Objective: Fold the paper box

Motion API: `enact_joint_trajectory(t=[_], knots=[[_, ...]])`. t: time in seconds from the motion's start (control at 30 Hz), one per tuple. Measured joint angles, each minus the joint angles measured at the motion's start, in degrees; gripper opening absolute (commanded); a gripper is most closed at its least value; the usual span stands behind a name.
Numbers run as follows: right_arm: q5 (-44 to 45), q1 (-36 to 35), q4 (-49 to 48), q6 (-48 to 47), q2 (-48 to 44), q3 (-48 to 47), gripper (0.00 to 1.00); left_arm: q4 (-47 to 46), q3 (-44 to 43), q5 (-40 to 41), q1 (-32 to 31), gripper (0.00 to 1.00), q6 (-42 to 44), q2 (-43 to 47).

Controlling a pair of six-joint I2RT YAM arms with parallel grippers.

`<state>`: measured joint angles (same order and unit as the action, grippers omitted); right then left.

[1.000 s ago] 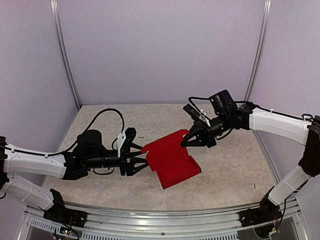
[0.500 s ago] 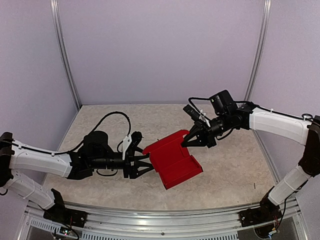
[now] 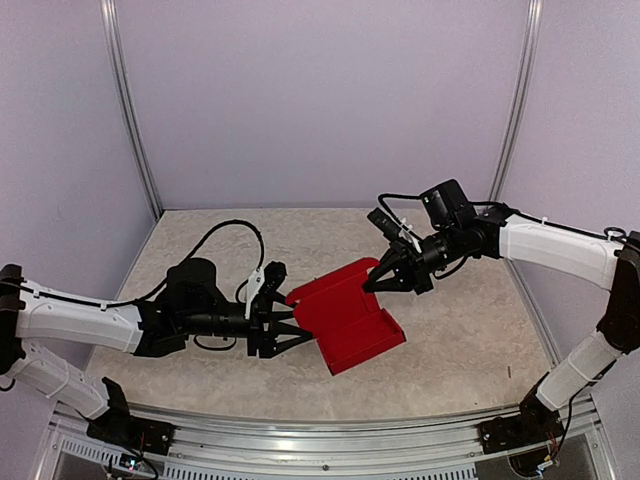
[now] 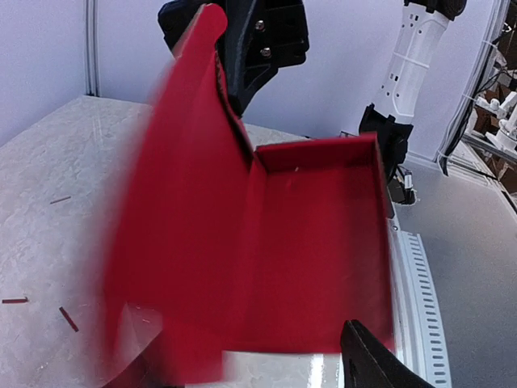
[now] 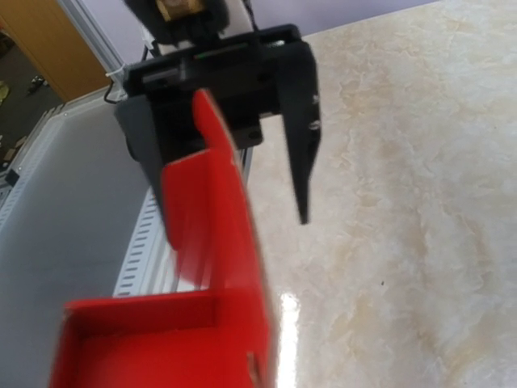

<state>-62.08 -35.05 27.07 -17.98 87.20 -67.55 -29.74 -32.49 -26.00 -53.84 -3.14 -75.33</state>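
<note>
The paper box [image 3: 350, 322] is bright red, an open tray with low walls and a lid flap standing up along its far-left side. My left gripper [image 3: 296, 326] is open, its fingers spread on either side of the box's near-left edge. In the left wrist view the box [image 4: 315, 242] fills the middle of the frame and both fingertips show. My right gripper [image 3: 373, 283] is closed on the top of the raised lid. In the right wrist view the lid [image 5: 212, 218] stands between my left gripper's fingers, close against the left one.
The tabletop [image 3: 460, 330] is beige marble-patterned with pale walls round it. A metal rail [image 3: 330, 440] runs along the near edge. A few small dark scraps [image 4: 65, 315] lie on the table to the left of the box.
My left gripper has moved right, up to the box's left edge, and the box has shifted slightly right. My right gripper has held still at the lid.
</note>
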Motion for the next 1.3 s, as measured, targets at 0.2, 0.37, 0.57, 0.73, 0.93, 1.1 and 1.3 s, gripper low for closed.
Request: enact_joint_trajectory(t=[0.2,0.37,0.57,0.73,0.93,1.1,1.3], knots=[[0.81,0.00,-0.90,0.11,0.07,0.00,0.00,-1.66,-1.42,-2.49,-0.66,0.60,-0.46,-0.94],[0.83,0.00,-0.87,0.11,0.07,0.00,0.00,-3.13,-4.26,-3.45,-0.68,0.69,-0.50,-4.94],[1.81,0.04,-0.85,-0.11,0.02,0.00,0.00,-2.43,-4.24,2.56,-1.75,0.81,-1.18,-4.44],[3.13,0.09,-0.85,-0.37,-0.55,0.02,0.00,-1.95,1.92,10.01,-2.21,0.81,-2.38,3.85],[2.82,0.42,-0.85,-0.39,-0.85,0.24,0.00,-1.90,10.10,12.31,-1.84,0.67,-2.80,10.47],[1.68,0.42,-0.81,-0.39,-0.85,1.07,0.00,-2.12,12.00,12.57,2.34,0.56,-4.24,11.93],[0.61,0.42,-0.81,-0.37,-0.85,1.11,0.00,-3.74,9.64,11.65,4.70,0.54,-4.50,7.15]])
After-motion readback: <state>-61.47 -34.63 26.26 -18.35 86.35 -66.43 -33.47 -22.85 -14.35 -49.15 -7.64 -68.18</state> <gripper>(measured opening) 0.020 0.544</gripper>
